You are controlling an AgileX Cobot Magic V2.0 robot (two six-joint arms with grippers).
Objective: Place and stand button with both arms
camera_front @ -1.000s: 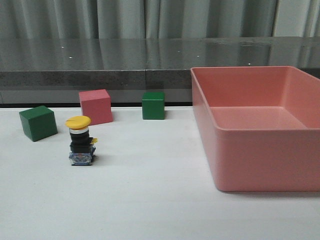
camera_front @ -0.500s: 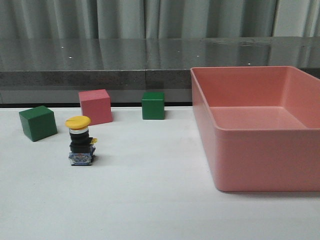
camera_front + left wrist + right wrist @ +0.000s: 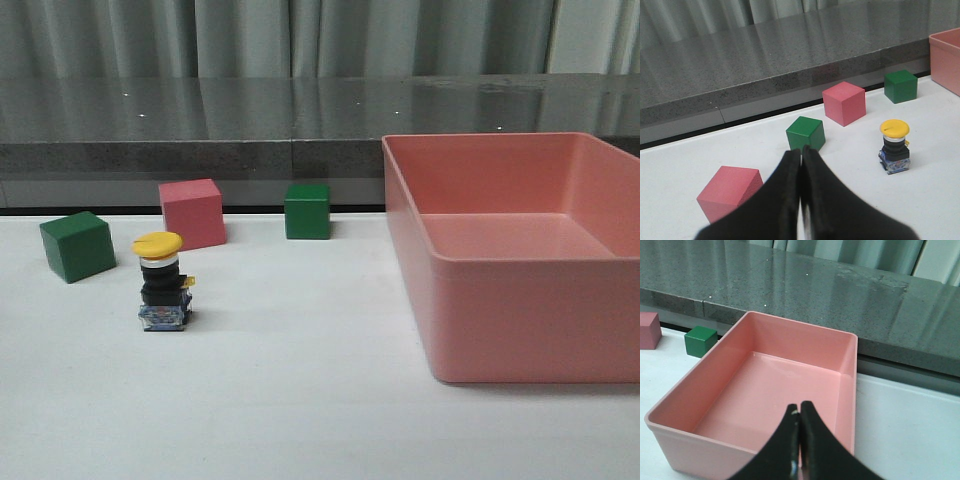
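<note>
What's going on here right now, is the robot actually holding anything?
No, nothing is held. The button stands upright on the white table, yellow cap up, in front of the cubes and left of the pink bin. The left gripper and right gripper are both shut and empty, the right one above the bin, which looks empty.

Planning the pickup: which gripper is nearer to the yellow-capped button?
Left. The left gripper is shut, with the button standing on the table ahead of it. The right gripper is shut over the pink bin; its view shows no button.
</note>
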